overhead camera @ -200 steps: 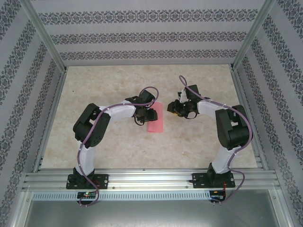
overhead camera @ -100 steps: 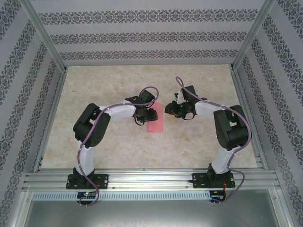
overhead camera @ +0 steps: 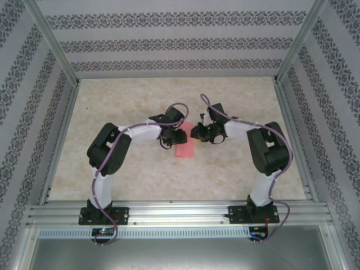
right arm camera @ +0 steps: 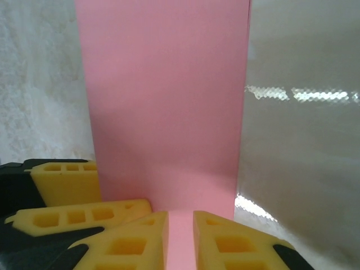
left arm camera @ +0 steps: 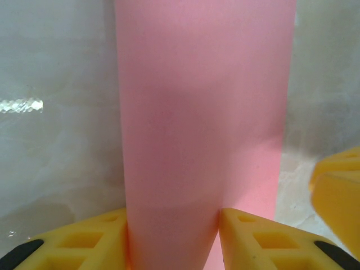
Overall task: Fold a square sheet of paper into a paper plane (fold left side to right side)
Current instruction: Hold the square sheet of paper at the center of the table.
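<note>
— On the table (overhead camera: 140, 95), between the two arms, how did the sheet of paper (overhead camera: 185, 148) lie?
— As a pink oblong, its long side running away from the bases. The left gripper (overhead camera: 179, 136) was over its left edge and the right gripper (overhead camera: 197, 133) at the middle of its right edge, the two heads close together.
— And the left claw?
— From its wrist camera, the yellow fingers (left arm camera: 84, 242) stood apart, with a band of pink filling the gap and touching both inner faces. Whether they squeezed it, I couldn't tell.
— The right one?
— Its fingers (right arm camera: 225, 242) were drawn nearly together, leaving a narrow slit with pink showing in it. Pinching the paper or merely above it, I couldn't tell. The left fingers sat just beside them.
</note>
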You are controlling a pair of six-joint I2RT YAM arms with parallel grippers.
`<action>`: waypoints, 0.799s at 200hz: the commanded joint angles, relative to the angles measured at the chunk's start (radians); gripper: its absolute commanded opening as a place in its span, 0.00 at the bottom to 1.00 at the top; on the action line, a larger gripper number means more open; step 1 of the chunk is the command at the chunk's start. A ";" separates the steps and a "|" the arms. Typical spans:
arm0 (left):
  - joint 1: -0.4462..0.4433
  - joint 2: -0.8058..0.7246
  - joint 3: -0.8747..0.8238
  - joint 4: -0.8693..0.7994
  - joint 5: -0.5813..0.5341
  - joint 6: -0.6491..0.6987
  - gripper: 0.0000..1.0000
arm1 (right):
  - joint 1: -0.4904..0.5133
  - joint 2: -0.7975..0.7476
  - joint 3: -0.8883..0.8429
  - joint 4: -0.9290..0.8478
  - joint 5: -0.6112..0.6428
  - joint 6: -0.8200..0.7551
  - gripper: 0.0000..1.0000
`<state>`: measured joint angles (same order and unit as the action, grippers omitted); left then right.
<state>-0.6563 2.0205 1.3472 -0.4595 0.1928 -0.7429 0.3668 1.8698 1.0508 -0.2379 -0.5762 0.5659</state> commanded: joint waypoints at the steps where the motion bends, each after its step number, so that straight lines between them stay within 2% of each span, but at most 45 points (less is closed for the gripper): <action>1: -0.009 0.041 0.009 -0.008 -0.005 -0.007 0.44 | 0.016 0.028 0.031 0.021 0.007 0.015 0.18; 160: -0.009 0.022 -0.003 0.006 -0.012 -0.010 0.45 | 0.029 0.108 0.060 -0.078 0.077 -0.027 0.16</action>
<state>-0.6559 2.0216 1.3491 -0.4618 0.1940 -0.7429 0.3866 1.9442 1.0977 -0.2829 -0.5415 0.5690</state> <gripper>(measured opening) 0.441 0.159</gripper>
